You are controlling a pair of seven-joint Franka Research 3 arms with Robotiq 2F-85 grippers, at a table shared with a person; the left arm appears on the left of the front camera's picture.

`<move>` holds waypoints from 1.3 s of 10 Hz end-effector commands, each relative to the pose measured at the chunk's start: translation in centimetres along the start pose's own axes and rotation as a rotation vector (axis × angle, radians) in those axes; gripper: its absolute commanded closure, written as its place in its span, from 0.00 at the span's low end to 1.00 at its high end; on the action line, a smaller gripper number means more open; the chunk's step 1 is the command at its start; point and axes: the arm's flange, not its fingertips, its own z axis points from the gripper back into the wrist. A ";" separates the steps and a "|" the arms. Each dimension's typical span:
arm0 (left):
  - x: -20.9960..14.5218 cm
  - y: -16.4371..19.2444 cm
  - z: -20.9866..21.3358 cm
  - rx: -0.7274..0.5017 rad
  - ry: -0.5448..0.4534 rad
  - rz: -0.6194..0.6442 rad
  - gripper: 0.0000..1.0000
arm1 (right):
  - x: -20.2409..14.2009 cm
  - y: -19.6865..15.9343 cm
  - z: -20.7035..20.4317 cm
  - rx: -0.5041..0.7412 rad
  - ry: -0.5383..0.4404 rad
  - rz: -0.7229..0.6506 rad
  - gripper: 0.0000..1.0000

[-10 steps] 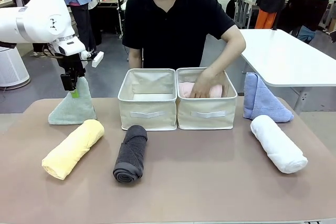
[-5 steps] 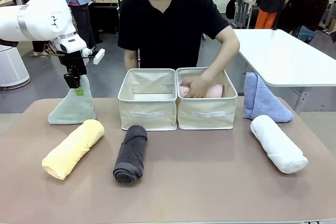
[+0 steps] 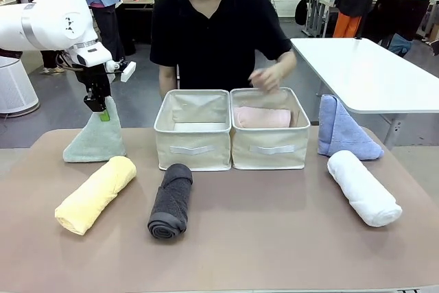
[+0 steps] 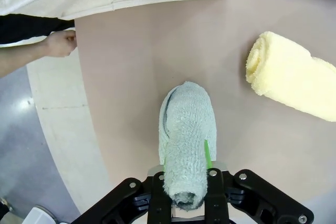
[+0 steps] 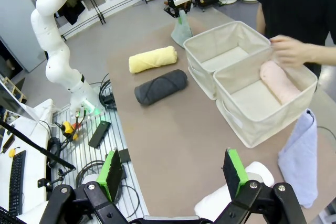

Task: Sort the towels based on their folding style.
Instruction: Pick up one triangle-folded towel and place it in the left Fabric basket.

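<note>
Teal towel (image 4: pixel 185 129), folded in a triangle, stands at the table's (image 3: pixel 274 238) left end, peak pinched by the left gripper (image 4: pixel 185 184). Right gripper (image 5: pixel 173 170) spread, idle. Lift straight up so the folds hold, then carry to the bin (image 3: pixel 193 143) without the pink roll (image 3: pixel 262 116). Matte brown top; busy lab beyond.

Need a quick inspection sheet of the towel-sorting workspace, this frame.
Surface: brown table, no stains seen.
Job's things: pink towel rolled, inside right bin; left bin holds nothing; yellow towel, dark grey towel and white towel rolled, on table; teal towel and periwinkle towel are triangles, upright on table.
Clutter: nothing seen.
Grippers: left gripper shut on teal towel's tip; right gripper open, holding nothing.
Cables: cables on metal stand beside table.
Surroundings: person's hand above right bin; white table behind.
</note>
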 end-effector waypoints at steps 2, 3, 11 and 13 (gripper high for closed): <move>-0.3 -0.1 1.1 -0.017 0.047 0.045 1.00 | 0.0 0.0 -0.1 0.011 -0.007 0.005 0.00; -0.5 -0.3 1.7 -0.020 0.055 0.063 1.00 | 0.0 0.0 -0.1 0.011 -0.007 0.005 0.00; -1.7 -9.7 20.4 0.058 0.066 0.370 1.00 | 0.0 0.0 -0.1 0.011 -0.007 0.005 0.00; -0.9 -9.6 20.6 0.078 0.080 0.308 1.00 | 0.0 0.0 -0.1 0.011 -0.007 0.005 0.00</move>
